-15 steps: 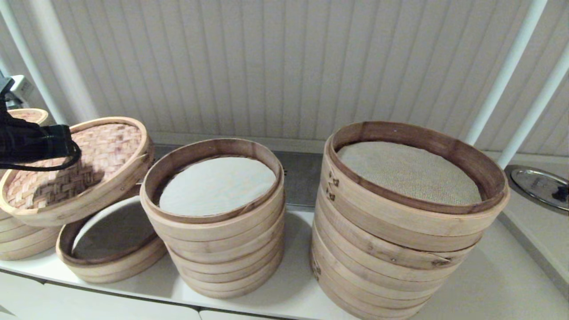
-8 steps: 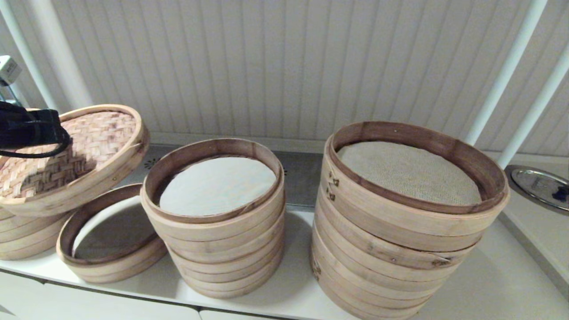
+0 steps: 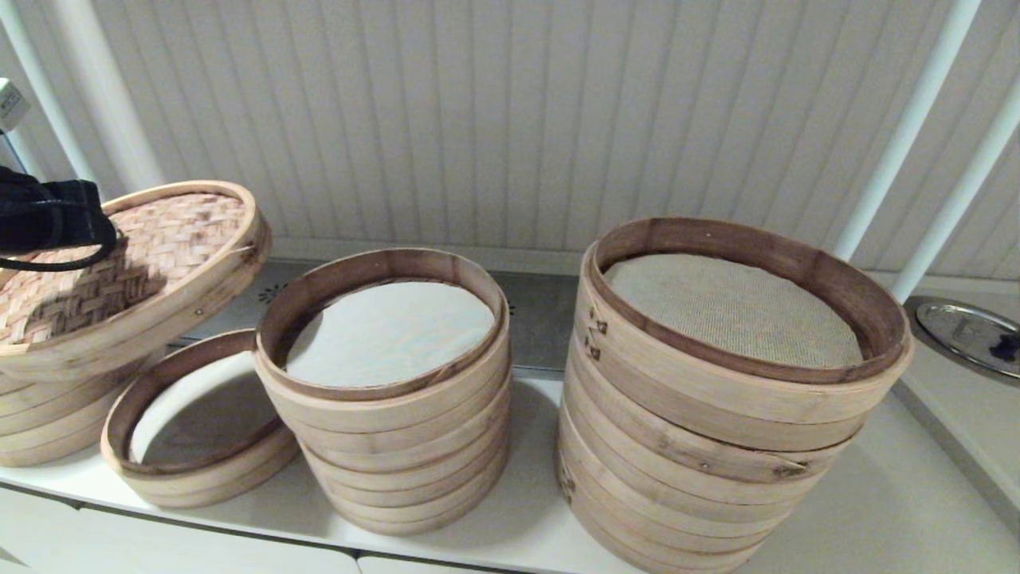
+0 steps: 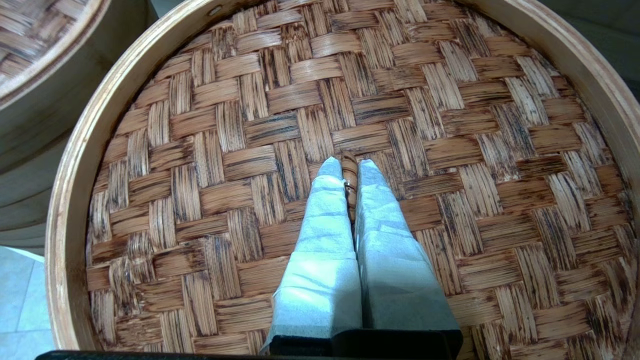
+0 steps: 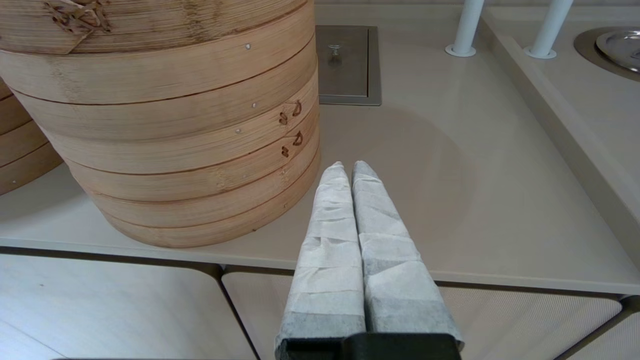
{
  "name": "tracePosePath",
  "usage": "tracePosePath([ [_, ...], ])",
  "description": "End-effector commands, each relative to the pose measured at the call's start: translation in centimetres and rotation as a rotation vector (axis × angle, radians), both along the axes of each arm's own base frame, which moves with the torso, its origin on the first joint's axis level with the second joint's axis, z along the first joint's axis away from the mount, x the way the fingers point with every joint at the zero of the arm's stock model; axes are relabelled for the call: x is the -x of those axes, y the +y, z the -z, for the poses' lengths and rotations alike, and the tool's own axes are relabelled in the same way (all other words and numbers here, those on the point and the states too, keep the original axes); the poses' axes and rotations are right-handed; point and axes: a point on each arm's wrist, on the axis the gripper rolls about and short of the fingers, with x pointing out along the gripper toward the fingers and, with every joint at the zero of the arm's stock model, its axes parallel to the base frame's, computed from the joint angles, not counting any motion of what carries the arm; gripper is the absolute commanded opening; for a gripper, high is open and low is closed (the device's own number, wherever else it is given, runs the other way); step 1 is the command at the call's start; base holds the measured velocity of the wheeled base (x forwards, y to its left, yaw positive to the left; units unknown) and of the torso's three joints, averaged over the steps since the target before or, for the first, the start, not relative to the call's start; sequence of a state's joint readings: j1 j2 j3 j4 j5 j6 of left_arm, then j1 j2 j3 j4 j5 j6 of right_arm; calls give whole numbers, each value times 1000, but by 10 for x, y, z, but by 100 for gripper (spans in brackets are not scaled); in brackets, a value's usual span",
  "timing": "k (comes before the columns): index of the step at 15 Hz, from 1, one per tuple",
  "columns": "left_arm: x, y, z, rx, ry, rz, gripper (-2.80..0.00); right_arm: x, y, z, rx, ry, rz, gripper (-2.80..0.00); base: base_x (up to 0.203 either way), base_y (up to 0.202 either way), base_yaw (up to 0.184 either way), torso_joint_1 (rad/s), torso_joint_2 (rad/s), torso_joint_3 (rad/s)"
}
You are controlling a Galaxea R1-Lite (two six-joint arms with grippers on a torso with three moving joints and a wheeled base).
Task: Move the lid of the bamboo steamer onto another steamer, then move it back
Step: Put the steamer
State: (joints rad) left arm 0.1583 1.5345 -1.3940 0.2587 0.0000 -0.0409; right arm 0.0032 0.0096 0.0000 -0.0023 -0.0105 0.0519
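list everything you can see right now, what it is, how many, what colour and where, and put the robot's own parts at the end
bamboo steamer lid: one, pinkish-brown weave, pale rim, held tilted at far left.
medium steamer stack: one, pale bamboo, white liner, centre-left.
wide steamer stack: one, pale bamboo, beige mesh liner, right.
low steamer: one, pale bamboo, front left.
left-edge stack: one, pale bamboo, under the lid.
counter: one, off-white.
metal dish: one, silver, far right.
left end effector: shut on the lid's loop handle.
right end effector: shut, over the counter edge.

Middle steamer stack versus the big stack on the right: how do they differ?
The middle steamer stack is narrower and lower than the big stack. The middle one holds a smooth white liner, the big one a beige mesh liner. Both are pale bamboo tiers with dark inner rims, uncovered, standing on the counter.
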Motion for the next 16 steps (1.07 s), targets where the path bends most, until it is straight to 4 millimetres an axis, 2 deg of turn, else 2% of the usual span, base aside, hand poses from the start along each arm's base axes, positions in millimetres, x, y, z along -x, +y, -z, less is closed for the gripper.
tracePosePath([
  [1,1,-2,-1,0,-3,6,-280,0,0,1,0,5,-1,-280,0,0,0,0,0,0],
  [13,-13,-51,-22,11,49,179,-280,0,0,0,0,1,0,-280,0,0,0,0,0,0],
  [16,-16,-71,-27,10,65,246,-280,0,0,1,0,2,0,-280,0,0,0,0,0,0],
])
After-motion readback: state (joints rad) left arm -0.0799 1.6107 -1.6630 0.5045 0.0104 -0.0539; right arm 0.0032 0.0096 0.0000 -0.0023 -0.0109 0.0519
